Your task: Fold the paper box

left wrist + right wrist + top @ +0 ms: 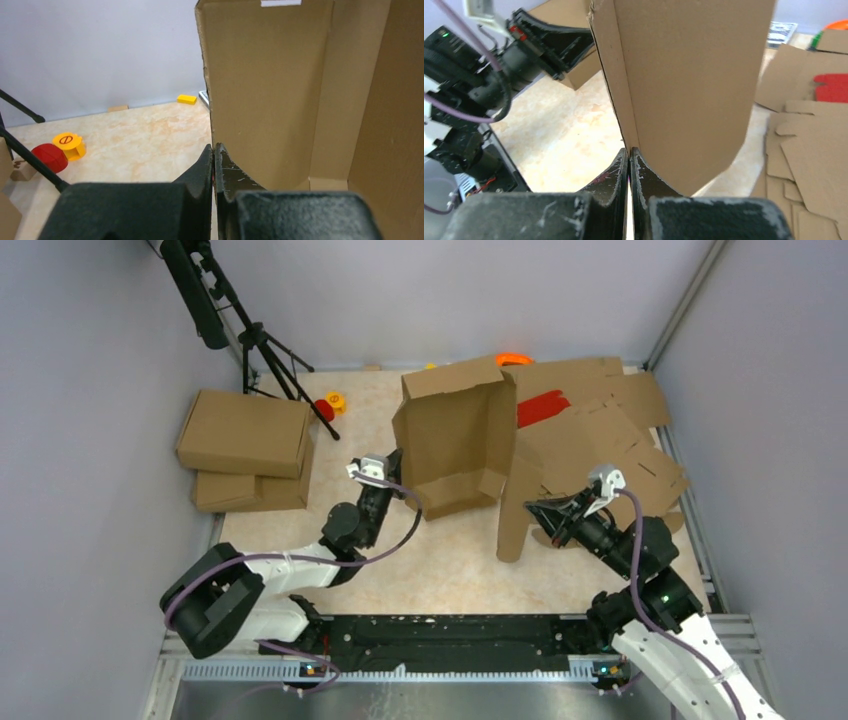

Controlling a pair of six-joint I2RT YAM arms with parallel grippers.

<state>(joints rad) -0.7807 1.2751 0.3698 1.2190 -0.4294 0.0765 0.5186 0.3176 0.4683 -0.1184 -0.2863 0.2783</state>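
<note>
Half-folded brown corrugated paper box (455,435) tipped up at the tabletop's (420,570) middle, pinched from both sides.
The left gripper (213,148) is clamped tight on the tray's left wall edge; the right gripper (629,151) on the hanging panel's lower corner. Both wrist views cut off the box's top; flat cardboard sheets (610,440) by the right edge lie partly behind it.

Grey walls (90,330) (marbled beige tabletop (450,570))

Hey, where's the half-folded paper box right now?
In the top view the paper box stands open mid-table, left gripper pinching its left wall, right gripper its right flap; flat cardboard sheets lie heaped just right of it.
</note>
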